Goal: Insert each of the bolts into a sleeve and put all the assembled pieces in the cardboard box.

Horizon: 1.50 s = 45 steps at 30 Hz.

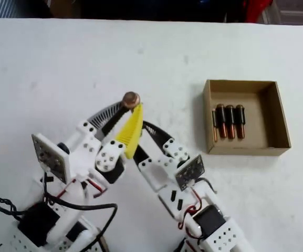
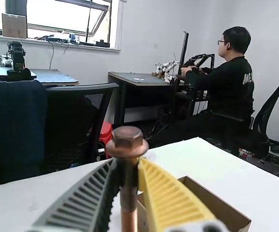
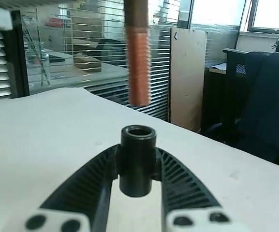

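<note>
My left gripper [image 1: 131, 106], with one grey and one yellow finger, is shut on a copper bolt [image 1: 131, 98] and holds it upright, hex head [image 2: 126, 140] on top. Directly below it, my right gripper [image 3: 138, 170] is shut on a black sleeve [image 3: 138, 166], bore facing up. The bolt's threaded end [image 3: 138, 63] hangs a short way above the sleeve's opening, apart from it. In the high view the yellow finger [image 1: 131, 131] hides the sleeve. The cardboard box [image 1: 275, 113] stands to the right and holds three assembled pieces [image 1: 230, 122] and a thin copper bolt [image 1: 214, 126] beside them.
Both arms' bases and cables [image 1: 51, 202] crowd the table's near edge. White tabletop [image 1: 62, 68] stretches open to the left and beyond the grippers. The box's corner [image 2: 212, 205] lies just behind the left gripper in its wrist view.
</note>
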Each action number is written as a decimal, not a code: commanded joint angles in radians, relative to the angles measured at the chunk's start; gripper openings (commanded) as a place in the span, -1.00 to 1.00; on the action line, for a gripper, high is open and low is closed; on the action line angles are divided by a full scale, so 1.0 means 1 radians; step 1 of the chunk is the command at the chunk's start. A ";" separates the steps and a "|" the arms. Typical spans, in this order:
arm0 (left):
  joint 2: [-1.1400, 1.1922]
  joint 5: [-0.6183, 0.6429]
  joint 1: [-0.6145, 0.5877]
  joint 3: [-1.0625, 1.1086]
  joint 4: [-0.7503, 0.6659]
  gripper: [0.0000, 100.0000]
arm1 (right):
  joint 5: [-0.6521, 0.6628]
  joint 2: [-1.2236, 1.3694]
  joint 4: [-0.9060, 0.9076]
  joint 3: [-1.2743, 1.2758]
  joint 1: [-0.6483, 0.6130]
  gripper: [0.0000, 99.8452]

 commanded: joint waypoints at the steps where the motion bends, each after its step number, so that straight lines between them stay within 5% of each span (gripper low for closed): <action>1: -0.005 -0.009 0.012 -0.005 0.021 -0.96 | 0.020 -0.019 0.002 -0.012 -0.005 -0.97; 16: -0.005 -0.058 -0.074 0.021 0.028 -0.96 | 0.061 -0.021 0.004 -0.008 -0.005 -0.97; 45: 0.193 -0.020 -0.036 -0.025 0.021 -0.96 | 0.061 -0.021 0.004 -0.008 -0.005 -0.97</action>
